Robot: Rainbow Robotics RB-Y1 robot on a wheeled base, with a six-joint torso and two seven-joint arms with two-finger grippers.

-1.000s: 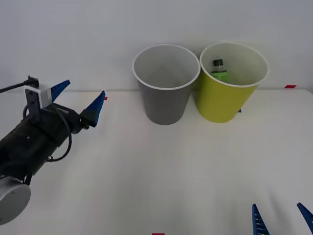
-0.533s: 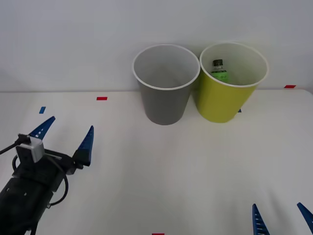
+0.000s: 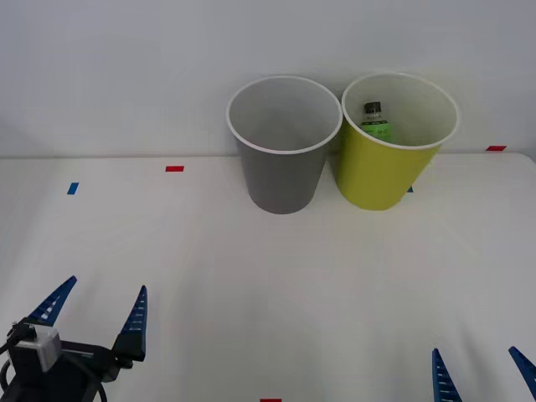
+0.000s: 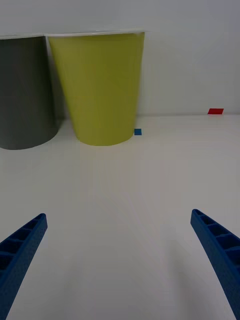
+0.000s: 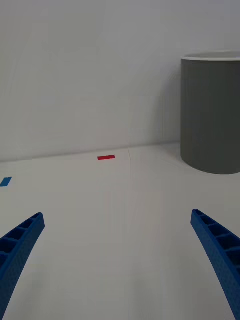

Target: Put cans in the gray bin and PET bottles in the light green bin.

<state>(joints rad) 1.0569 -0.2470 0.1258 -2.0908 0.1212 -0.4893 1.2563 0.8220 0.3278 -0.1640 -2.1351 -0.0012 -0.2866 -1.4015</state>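
Observation:
The gray bin (image 3: 281,151) stands at the back of the table, and its inside looks bare from the front. Right beside it is the light green bin (image 3: 392,155), with a green PET bottle (image 3: 375,120) with a black cap leaning inside. My left gripper (image 3: 94,311) is open at the near left edge, holding nothing. My right gripper (image 3: 481,368) is open at the near right corner, also with nothing in it. The right wrist view shows the light green bin (image 4: 99,87) and the gray bin (image 4: 25,92) ahead. Off to one side in the left wrist view stands the gray bin (image 5: 212,112).
Small red tape marks (image 3: 174,168) and blue tape marks (image 3: 73,188) lie on the white table (image 3: 276,285). A pale wall rises directly behind the bins.
My left arm has pulled back from mid-left of the table to the near left edge, fingers staying open. The bins, bottle and right gripper have not moved.

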